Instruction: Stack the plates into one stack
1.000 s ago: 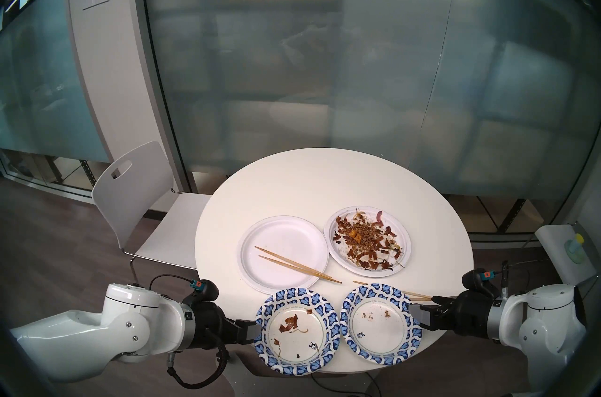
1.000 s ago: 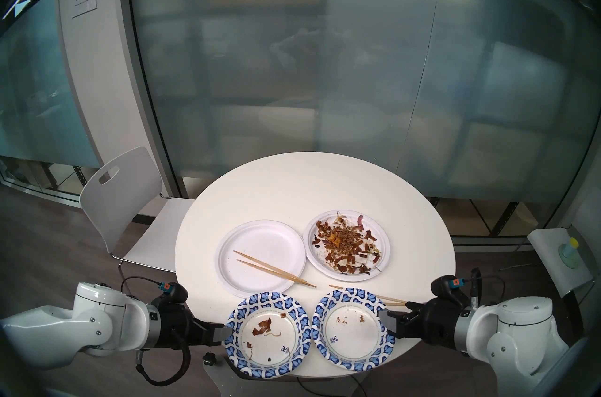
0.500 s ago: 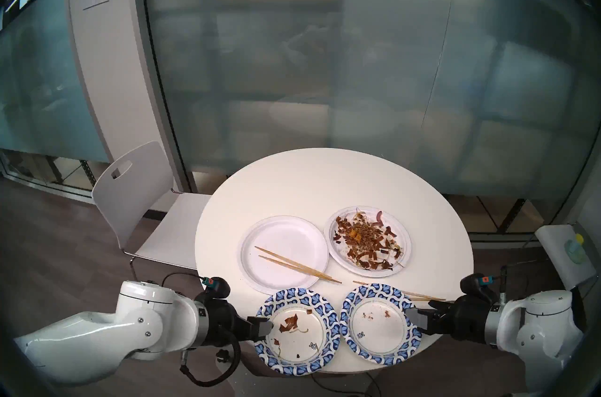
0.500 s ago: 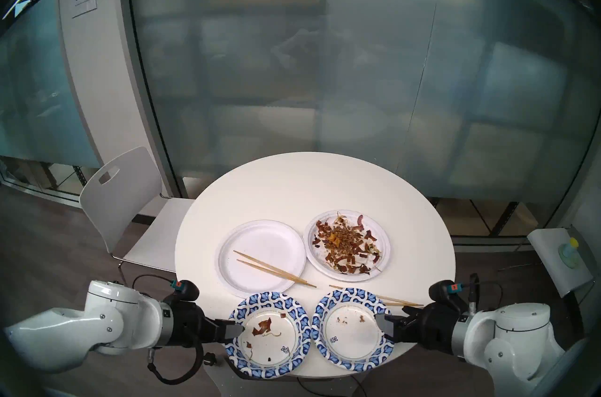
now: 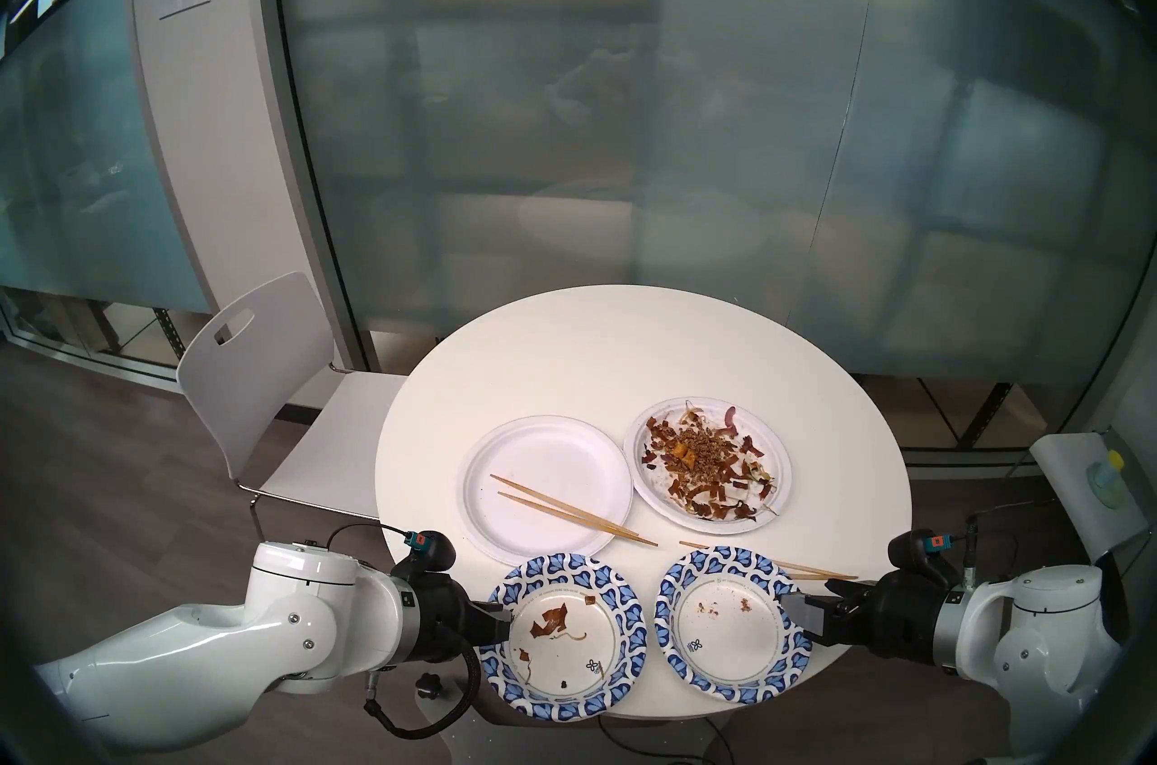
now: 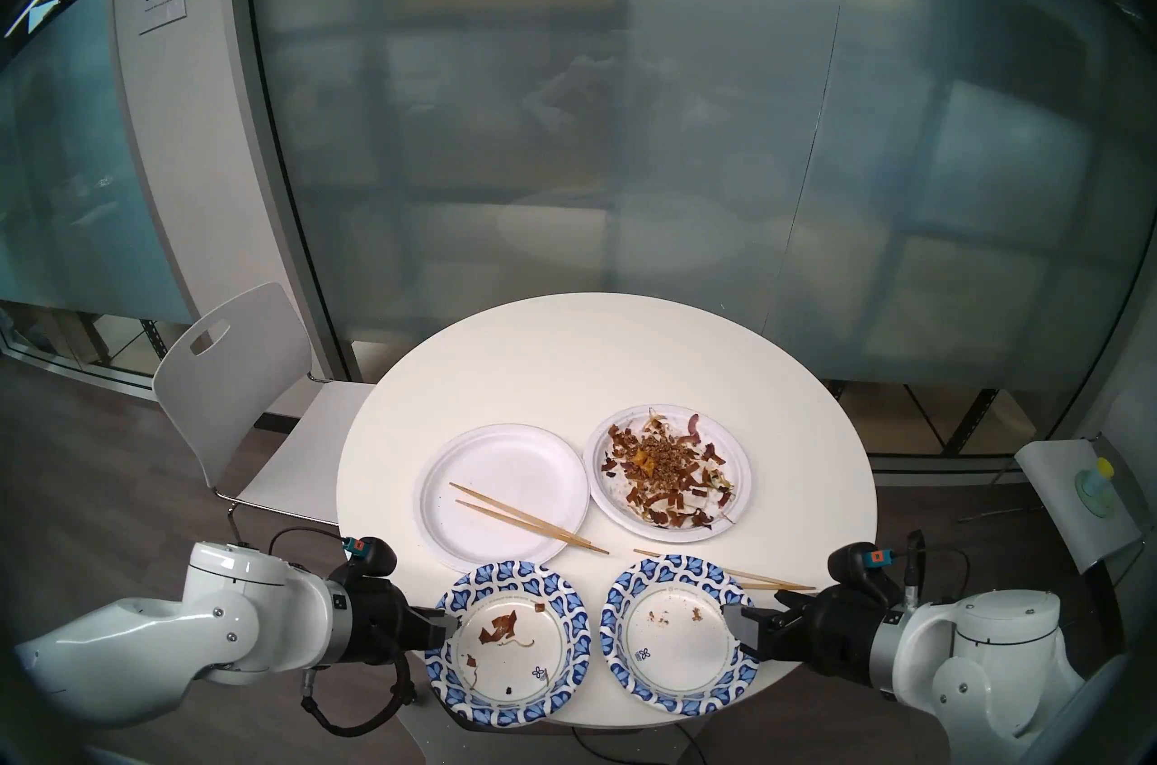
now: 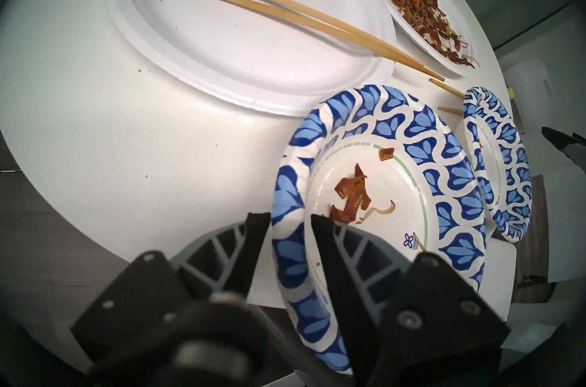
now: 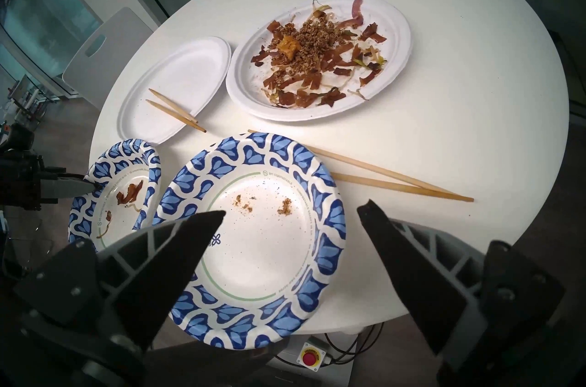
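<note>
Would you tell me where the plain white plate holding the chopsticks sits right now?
In the head view, the plain white plate sits left of centre on the table, beside the food-covered plate.

Soft even indoor light, dark fisheye rims (bowed edges), blurred near wrist-view hardware

White chair beside round table, perhaps touching

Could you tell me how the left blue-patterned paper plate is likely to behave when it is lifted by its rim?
The left blue-patterned paper plate looks thin, so it is probably light and may flex where the left tool straddles its rim. Held at one edge, it would likely sag or tilt. Its loose food scraps could then slide.
</note>
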